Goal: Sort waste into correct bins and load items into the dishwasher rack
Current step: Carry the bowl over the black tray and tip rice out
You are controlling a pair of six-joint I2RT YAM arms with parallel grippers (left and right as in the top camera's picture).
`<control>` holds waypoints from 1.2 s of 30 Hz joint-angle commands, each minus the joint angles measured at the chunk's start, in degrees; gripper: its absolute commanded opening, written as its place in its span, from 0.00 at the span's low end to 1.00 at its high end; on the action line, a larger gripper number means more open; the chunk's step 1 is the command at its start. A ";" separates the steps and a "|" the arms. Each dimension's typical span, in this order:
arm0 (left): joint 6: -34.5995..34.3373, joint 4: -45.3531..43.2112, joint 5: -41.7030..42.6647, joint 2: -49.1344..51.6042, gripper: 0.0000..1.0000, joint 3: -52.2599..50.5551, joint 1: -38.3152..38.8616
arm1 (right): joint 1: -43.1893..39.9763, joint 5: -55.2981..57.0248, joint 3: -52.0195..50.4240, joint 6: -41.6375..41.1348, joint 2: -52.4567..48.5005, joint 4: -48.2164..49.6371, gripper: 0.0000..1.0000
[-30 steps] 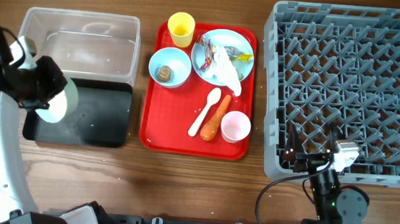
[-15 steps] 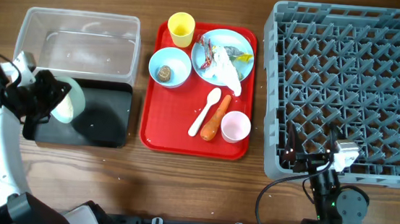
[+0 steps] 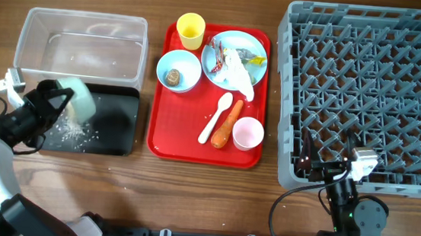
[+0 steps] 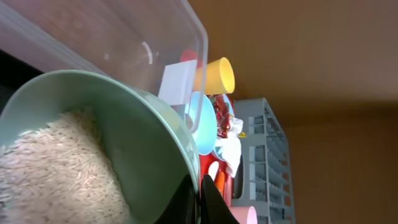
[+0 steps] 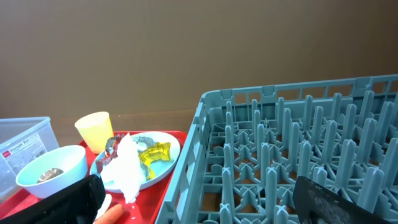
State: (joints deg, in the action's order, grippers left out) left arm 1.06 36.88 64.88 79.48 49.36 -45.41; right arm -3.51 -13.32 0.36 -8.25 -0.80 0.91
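Mint-green and smooth, the round plastic mint bowl (image 3: 78,97) hangs tipped on its side well left of the flat red plastic serving tray (image 3: 192,148), over the shallow black rectangular tray (image 3: 114,129). The left gripper (image 4: 198,196) is pinched onto the bowl's thin rim, one finger inside the wall and one outside. In the left wrist view a heap of loose white rice (image 4: 50,171), long-grained and matte, lies in the bowl's low side. From overhead, more grains lie scattered on the black tray under the bowl's mouth. The clear rectangular plastic tub (image 3: 82,17), glossy with rounded corners, also sits left of the red tray, level with its far half.

At the red tray's far left corner stands a yellow plastic cup (image 3: 190,31). Just nearer is a light blue round bowl (image 3: 188,64) holding a small brown lump (image 3: 173,76). A light blue round plate (image 3: 233,39) at the far right corner carries a crumpled white tissue (image 3: 239,73), a red wrapper (image 3: 215,51) and a crinkled silver-yellow wrapper (image 3: 254,59). In the tray's near half a white plastic spoon (image 3: 216,118) and a tapered orange carrot (image 3: 227,125) lie slanted side by side. A pink cup (image 3: 248,133) stands upright at the near right corner.

Right of the red tray lies the large square grey plastic rack (image 3: 366,86), a grid of upright pegs. The right gripper (image 5: 199,186), to the right of the red tray's near corner, has its fingers spread wide around nothing.
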 commanded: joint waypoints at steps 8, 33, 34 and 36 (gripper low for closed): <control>1.77 -0.04 3.10 -0.79 0.04 -1.81 -3.08 | 0.24 -0.72 -0.07 0.74 0.26 0.26 1.00; 4.31 2.69 16.50 -0.68 0.04 -2.56 -8.87 | 0.24 -0.72 -0.07 0.74 0.26 0.26 1.00; 4.33 2.93 17.64 -0.68 0.04 -2.56 -8.87 | 0.24 -0.72 -0.07 0.74 0.26 0.26 1.00; 0.98 -1.62 12.59 0.09 0.04 -2.56 -8.94 | 0.24 -0.72 -0.07 0.72 0.26 0.26 1.00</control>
State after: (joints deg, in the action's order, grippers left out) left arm 4.10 38.83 80.84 79.48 46.98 -53.84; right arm -3.51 -13.32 0.36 -8.25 -0.80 0.89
